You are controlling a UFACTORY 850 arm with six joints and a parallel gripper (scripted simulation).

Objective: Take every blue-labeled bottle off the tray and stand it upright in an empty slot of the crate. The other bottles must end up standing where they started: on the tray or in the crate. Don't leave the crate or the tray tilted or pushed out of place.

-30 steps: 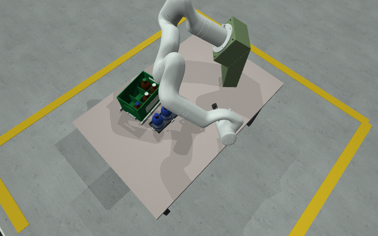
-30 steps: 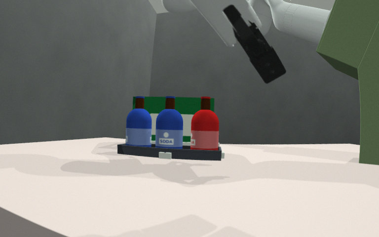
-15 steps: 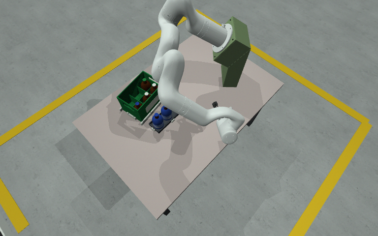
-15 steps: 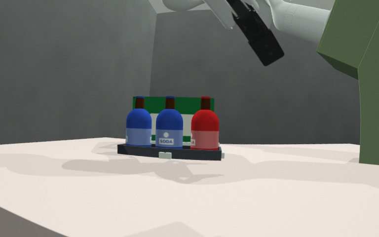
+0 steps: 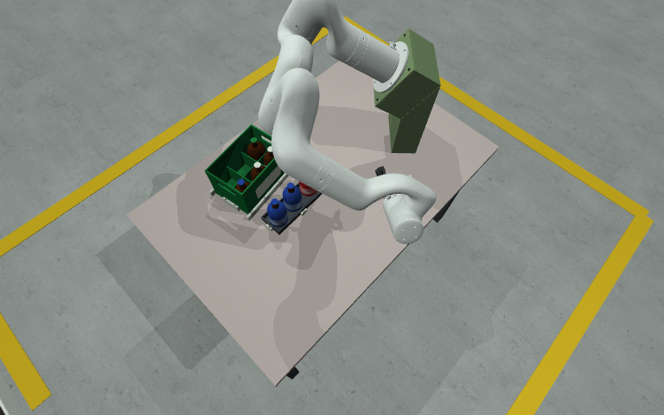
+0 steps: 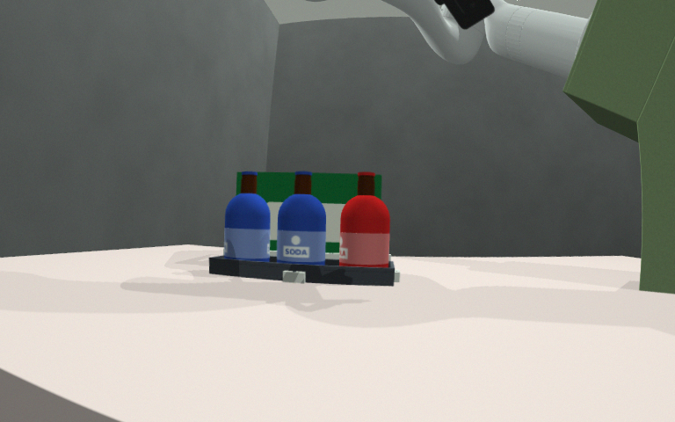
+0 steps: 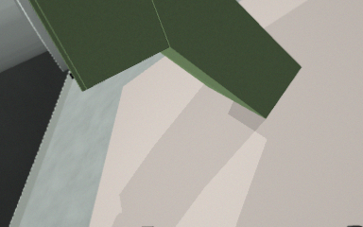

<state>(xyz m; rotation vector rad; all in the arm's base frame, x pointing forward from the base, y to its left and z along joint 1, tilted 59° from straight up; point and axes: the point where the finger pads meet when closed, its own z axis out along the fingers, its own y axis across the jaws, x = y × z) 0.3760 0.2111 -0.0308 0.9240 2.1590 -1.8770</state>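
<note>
Two blue-labeled bottles (image 5: 277, 211) (image 5: 292, 195) and a red-labeled bottle (image 5: 307, 188) stand upright on the dark tray (image 5: 288, 212). In the exterior view the blue bottles (image 6: 247, 223) (image 6: 301, 226) stand left of the red one (image 6: 365, 226) on the tray (image 6: 301, 271). The green crate (image 5: 243, 169) sits right behind the tray and holds several brown bottles, one with a blue cap (image 5: 240, 184); its left slots look empty. My gripper (image 5: 380, 170) is open and empty, high above the table to the right of the tray, and only partly shows in the exterior view (image 6: 465, 10).
The green pedestal (image 5: 408, 92) of the arm stands at the table's far right and fills the top of the wrist view (image 7: 165, 38). The arm's white links (image 5: 293, 127) hang over the crate and tray. The table edge runs near the wrist (image 5: 406, 230).
</note>
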